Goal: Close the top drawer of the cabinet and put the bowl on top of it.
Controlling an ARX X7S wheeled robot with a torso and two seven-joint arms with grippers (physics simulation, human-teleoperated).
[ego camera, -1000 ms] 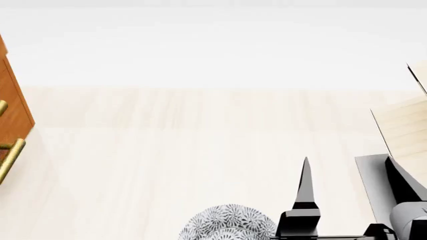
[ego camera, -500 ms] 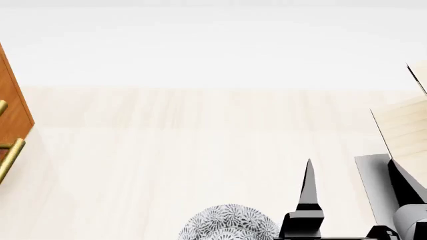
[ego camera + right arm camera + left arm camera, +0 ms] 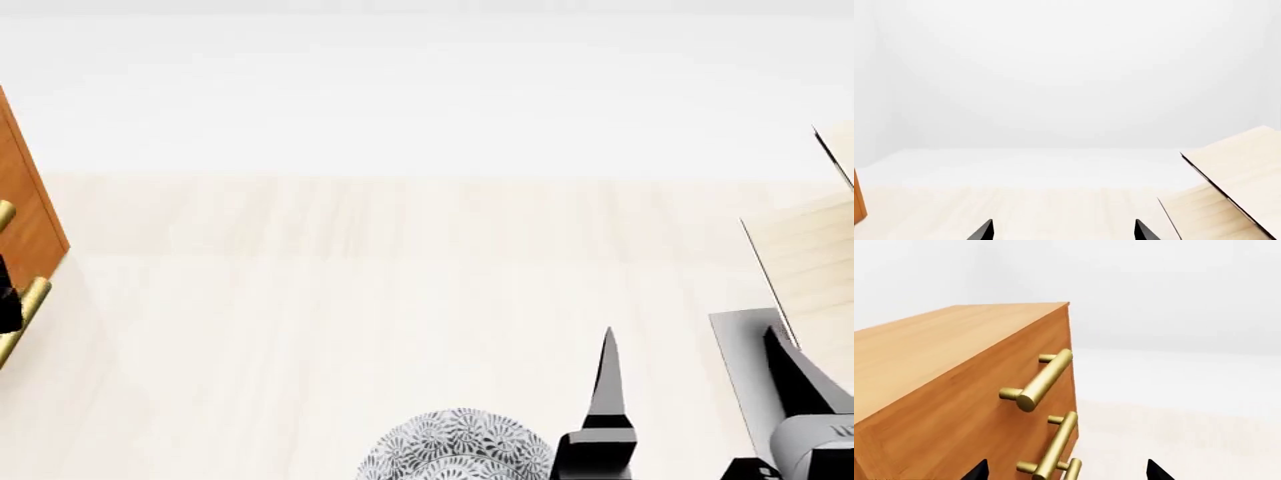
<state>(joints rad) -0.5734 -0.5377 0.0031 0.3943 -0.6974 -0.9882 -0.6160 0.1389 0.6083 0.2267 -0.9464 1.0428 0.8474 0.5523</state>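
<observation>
Left wrist view: the cabinet (image 3: pixel 954 390) fills the space ahead of the left gripper (image 3: pixel 1064 471), whose two dark fingertips stand spread apart. The top drawer (image 3: pixel 987 415) sits flush with the drawer below; its brass handle (image 3: pixel 1041 382) lies just beyond the fingertips. No writing is legible.

Head view: the bowl (image 3: pixel 458 445) rests on the pale wood floor (image 3: pixel 400 300) just beside the right gripper (image 3: pixel 687 400), jaws apart and empty. The cabinet shows only as an edge.

Right wrist view: white walls (image 3: pixel 1067 75) and a pale wood structure (image 3: pixel 1234 175); the bowl is unseen.
</observation>
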